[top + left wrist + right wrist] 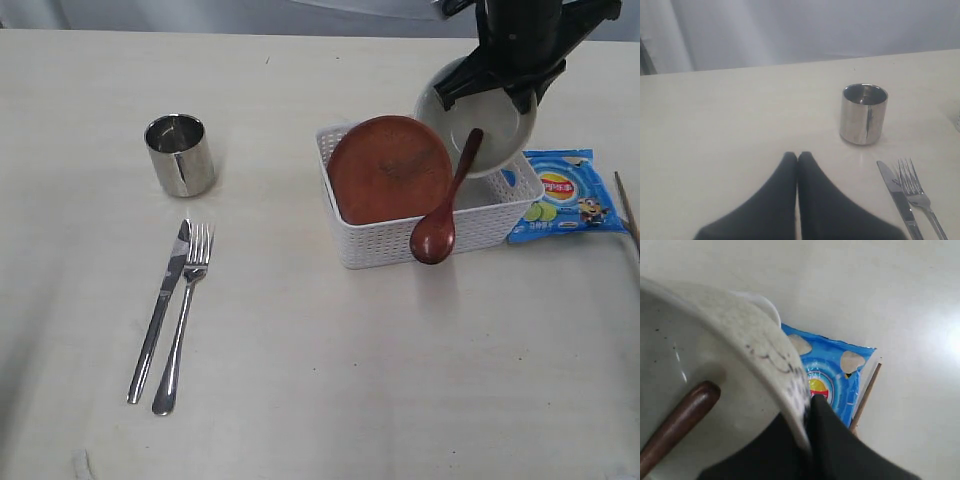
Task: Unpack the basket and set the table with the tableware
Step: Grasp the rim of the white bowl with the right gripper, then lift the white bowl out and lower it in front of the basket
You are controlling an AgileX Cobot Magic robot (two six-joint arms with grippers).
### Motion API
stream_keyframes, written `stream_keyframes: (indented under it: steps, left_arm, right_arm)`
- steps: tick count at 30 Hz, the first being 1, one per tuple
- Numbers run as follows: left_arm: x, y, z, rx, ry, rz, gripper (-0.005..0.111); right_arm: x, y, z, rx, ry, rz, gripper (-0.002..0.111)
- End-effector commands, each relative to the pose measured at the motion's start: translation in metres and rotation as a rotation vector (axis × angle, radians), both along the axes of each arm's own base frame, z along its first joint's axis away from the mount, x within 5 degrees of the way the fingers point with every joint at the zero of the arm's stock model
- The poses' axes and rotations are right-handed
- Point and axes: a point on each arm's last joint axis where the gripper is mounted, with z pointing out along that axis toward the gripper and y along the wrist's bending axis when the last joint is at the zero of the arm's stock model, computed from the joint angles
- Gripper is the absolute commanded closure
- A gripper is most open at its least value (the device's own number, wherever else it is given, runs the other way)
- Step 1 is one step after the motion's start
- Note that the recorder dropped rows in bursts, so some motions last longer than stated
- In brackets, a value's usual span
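My right gripper is shut on the rim of the white bowl, which hangs tilted over the back right of the white basket. In the right wrist view the gripper pinches the bowl's speckled wall. A brown wooden spoon leans out of the bowl, its head in front of the basket's near wall; its handle rests inside the bowl. The reddish-brown plate stands tilted in the basket. The steel cup, knife and fork lie on the table at left. My left gripper is shut and empty, short of the cup.
A blue chip bag lies on the table right of the basket, under the bowl in the right wrist view. Wooden chopsticks lie beyond it at the right edge, with one stick beside the bag.
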Motion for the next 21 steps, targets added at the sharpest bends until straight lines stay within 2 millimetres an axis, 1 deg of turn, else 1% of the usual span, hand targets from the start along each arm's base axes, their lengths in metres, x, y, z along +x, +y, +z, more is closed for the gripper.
stream_keyframes:
  steps: [1,9,12,16,21]
  left_arm:
    - [0.0,0.0,0.0,-0.008,-0.007,-0.005,0.107]
    - [0.0,0.0,0.0,-0.008,-0.007,-0.005,0.107]
    - [0.0,0.0,0.0,-0.008,-0.007,-0.005,0.107]
    - [0.0,0.0,0.0,-0.008,-0.007,-0.005,0.107]
    - [0.0,0.0,0.0,-0.008,-0.007,-0.005,0.107]
  right_arm:
    - [0.001,-0.004,0.011,-0.011,-0.035,0.003,0.109]
    - [0.008,-0.001,0.033,0.018,-0.105,0.014,0.109]
    - [0.011,-0.003,0.04,-0.01,-0.138,0.023,0.109]
    - [0.015,-0.008,0.045,-0.08,-0.173,0.042,0.109]
    - [0.012,-0.004,0.042,-0.028,-0.14,0.046,0.109]
